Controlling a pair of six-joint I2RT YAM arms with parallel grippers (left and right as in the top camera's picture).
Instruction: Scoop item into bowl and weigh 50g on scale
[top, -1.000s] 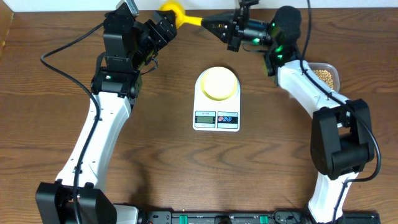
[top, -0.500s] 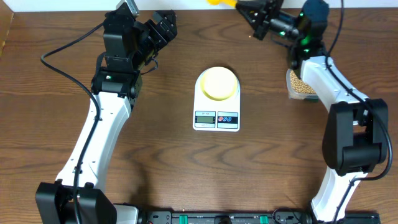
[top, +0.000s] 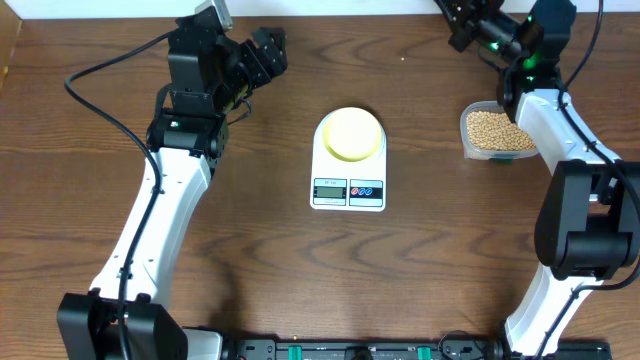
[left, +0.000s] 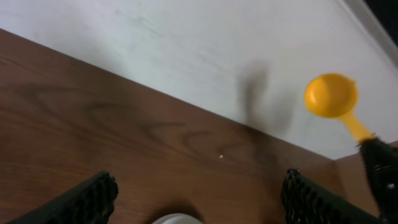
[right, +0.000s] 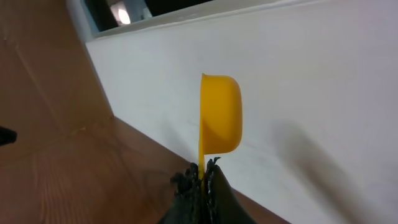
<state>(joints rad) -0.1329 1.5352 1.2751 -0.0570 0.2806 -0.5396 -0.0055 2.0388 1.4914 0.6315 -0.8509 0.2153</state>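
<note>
The pale-yellow bowl (top: 350, 133) sits on the white scale (top: 348, 190) in the middle of the table. Tan beans (top: 492, 129) fill a clear tub (top: 487, 155) to the right of the scale. My right gripper (top: 458, 20) hangs at the table's far right edge, shut on the handle of a yellow scoop (right: 221, 115); the right wrist view shows it (right: 201, 177) pinching the thin handle, cup turned sideways against the white wall. The scoop (left: 331, 96) also shows in the left wrist view. My left gripper (top: 268, 58) is open and empty at the back left, its fingertips (left: 93, 199) wide apart.
A white wall (left: 186, 56) runs along the table's far edge. The right arm's forearm (top: 545, 110) passes just right of the tub. Black cables (top: 100, 85) loop beside the left arm. Bare brown wood lies around the scale.
The right arm has swung from the back middle to the far right with the scoop, uncovering the tub of beans. The scoop has left the overhead view. The left arm stayed put.
</note>
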